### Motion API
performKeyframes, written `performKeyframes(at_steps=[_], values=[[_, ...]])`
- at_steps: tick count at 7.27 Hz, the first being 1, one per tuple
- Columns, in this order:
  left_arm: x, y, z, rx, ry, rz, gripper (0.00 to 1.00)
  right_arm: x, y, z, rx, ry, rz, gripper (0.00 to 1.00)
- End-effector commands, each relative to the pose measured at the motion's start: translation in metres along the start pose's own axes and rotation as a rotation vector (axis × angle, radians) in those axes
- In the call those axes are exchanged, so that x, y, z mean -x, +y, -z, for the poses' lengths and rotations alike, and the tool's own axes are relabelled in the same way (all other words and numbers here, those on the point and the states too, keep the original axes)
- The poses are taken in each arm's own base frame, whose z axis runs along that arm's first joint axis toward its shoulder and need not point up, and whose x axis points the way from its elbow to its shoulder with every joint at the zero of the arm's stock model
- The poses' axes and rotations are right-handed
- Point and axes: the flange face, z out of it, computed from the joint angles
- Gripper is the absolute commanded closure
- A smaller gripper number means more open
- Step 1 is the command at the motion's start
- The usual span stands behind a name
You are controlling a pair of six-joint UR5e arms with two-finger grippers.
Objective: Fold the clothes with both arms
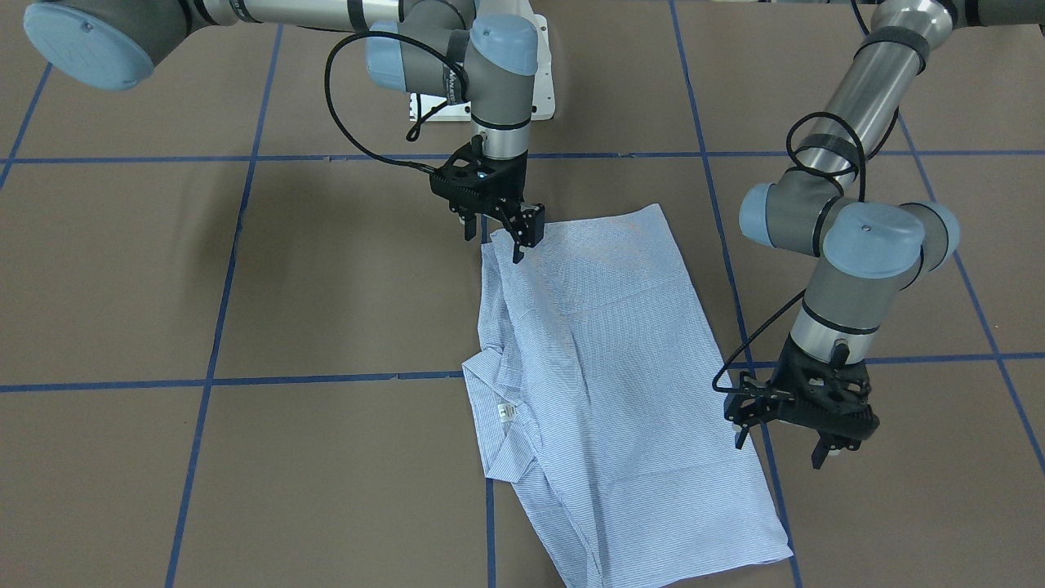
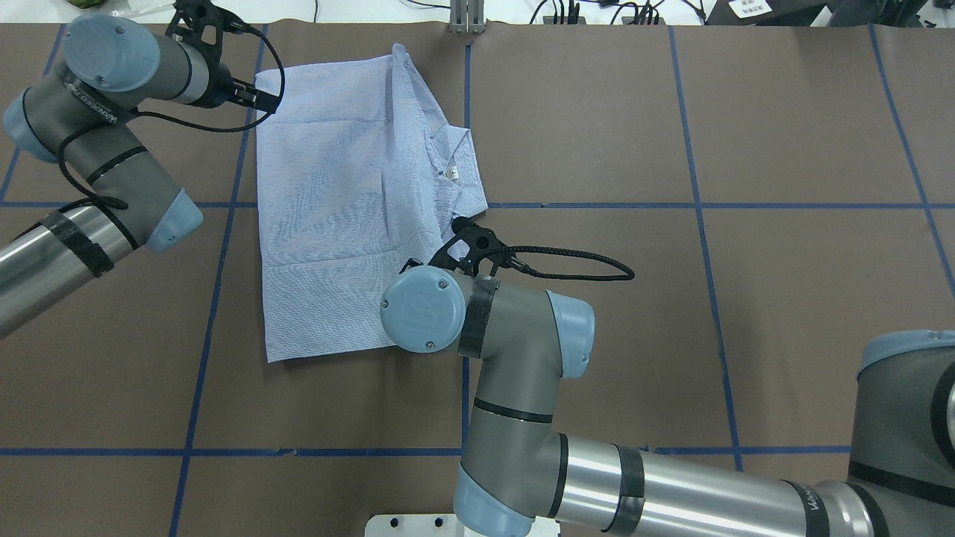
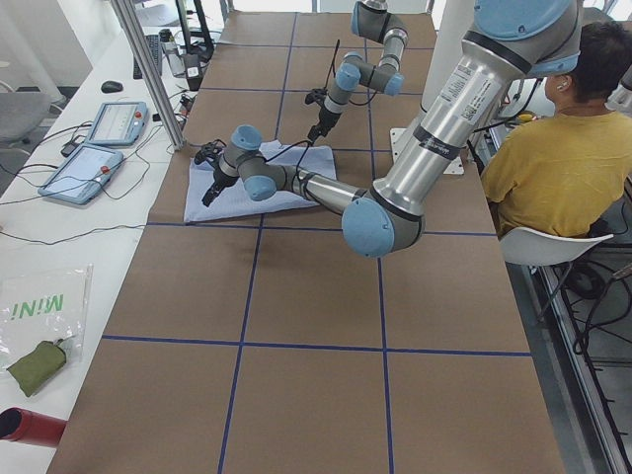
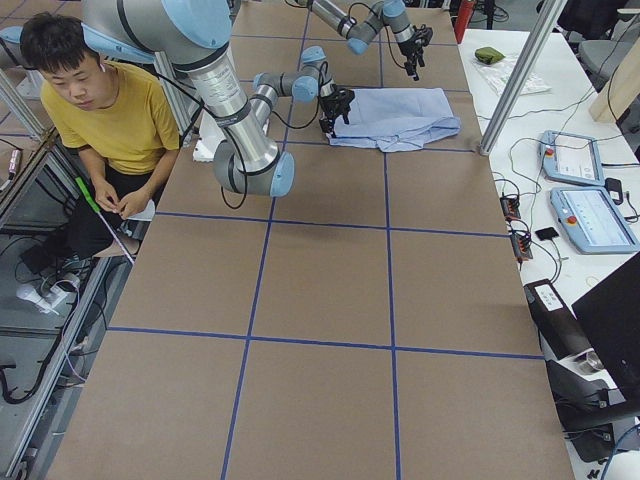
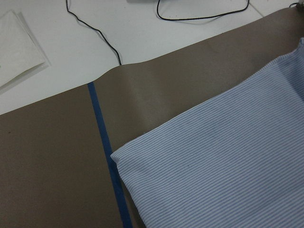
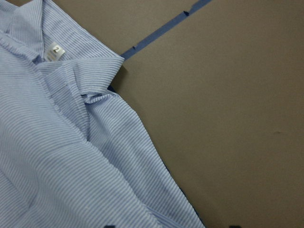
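Note:
The light blue-and-white striped shirt lies folded into a long flat rectangle on the brown table, its collar and white neck label showing on one long edge. My left gripper hovers open just outside the shirt's other long edge, near a far corner, holding nothing. Over the near corner on the collar side, my right gripper is open too, its fingers spread above the cloth. The right wrist view looks down on the collar and label.
Blue tape lines grid the brown table. The white base plate sits on the near side of the shirt. A seated person in yellow is beside the robot. Teach pendants and a metal post stand along the far edge.

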Motion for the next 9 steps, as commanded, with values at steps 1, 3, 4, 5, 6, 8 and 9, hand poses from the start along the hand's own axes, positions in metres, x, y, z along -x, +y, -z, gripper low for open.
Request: performKeyframes(at_steps=[1,3,4,5,6,8,9], values=[[-0.001,0.001,0.001,-0.001,0.002,-0.001,0.00,-0.007,0.013,-0.009,-0.007,0.015,0.014,0.27],[0.001,0.001,0.000,0.001,0.000,0.000,0.00,-0.009,0.020,-0.018,-0.031,0.024,0.027,0.30],[0.004,0.007,0.000,0.004,-0.001,0.000,0.00,-0.010,0.021,-0.019,-0.032,0.025,0.033,0.31],[0.004,0.010,0.004,0.001,0.001,0.000,0.00,-0.010,0.021,-0.021,-0.039,0.025,0.036,0.34],[0.005,0.010,0.005,0.000,0.001,-0.001,0.00,-0.011,0.023,-0.025,-0.052,0.029,0.042,0.34],[0.005,0.011,0.005,-0.001,0.002,-0.001,0.00,-0.016,0.030,-0.031,-0.054,0.040,0.052,0.38],[0.005,0.011,0.005,0.000,0.001,-0.001,0.00,-0.015,0.033,-0.029,-0.051,0.037,0.050,0.47]])
